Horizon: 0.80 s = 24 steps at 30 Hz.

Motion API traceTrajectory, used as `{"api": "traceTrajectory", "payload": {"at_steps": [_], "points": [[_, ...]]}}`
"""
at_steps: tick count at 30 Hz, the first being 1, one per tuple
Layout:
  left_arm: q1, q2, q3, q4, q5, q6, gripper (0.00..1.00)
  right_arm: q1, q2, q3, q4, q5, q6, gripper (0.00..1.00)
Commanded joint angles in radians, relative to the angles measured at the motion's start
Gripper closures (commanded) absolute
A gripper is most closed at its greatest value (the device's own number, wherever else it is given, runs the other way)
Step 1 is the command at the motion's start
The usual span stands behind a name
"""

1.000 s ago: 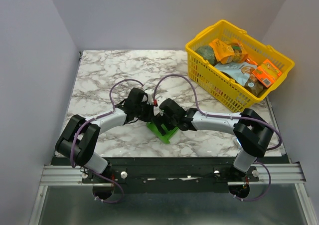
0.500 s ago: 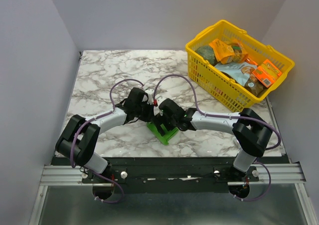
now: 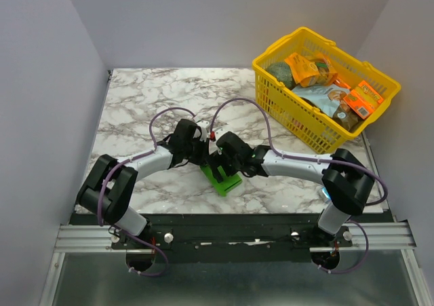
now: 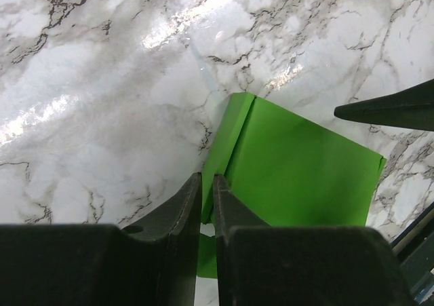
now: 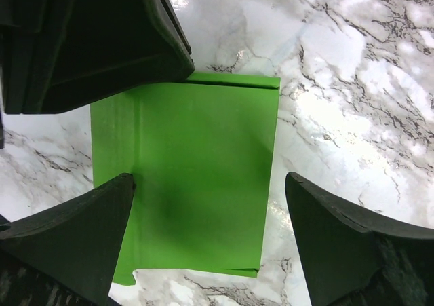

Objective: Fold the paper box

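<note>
The paper box (image 3: 222,178) is lying on the near middle of the table (image 3: 135,96), where the left gripper (image 4: 207,190) is pinching a side flap and the right gripper (image 5: 209,182) is hanging wide open above, so next that flap probably needs folding up.

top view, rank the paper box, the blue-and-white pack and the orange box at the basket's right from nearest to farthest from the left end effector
1. paper box, right at the left end effector, near table edge
2. blue-and-white pack, middle of the yellow basket
3. orange box, basket's right side
</note>
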<state>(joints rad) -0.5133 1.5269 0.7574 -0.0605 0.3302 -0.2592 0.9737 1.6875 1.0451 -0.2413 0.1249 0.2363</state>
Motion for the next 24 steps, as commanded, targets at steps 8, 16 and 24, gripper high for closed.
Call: {"api": "traceTrajectory", "payload": {"at_steps": [8, 16, 24], "points": [[0.001, 0.004, 0.008, 0.011, 0.01, -0.009, 0.8, 0.025, -0.018, 0.02, -0.03, -0.03, 0.021, 0.0], [-0.001, -0.002, 0.01, 0.011, 0.006, -0.014, 0.8, 0.04, -0.006, 0.032, -0.029, -0.044, 0.052, 0.0], [-0.002, -0.001, 0.01, 0.013, 0.006, -0.017, 0.81, 0.042, 0.031, 0.015, -0.007, -0.067, 0.037, 0.0]]}}
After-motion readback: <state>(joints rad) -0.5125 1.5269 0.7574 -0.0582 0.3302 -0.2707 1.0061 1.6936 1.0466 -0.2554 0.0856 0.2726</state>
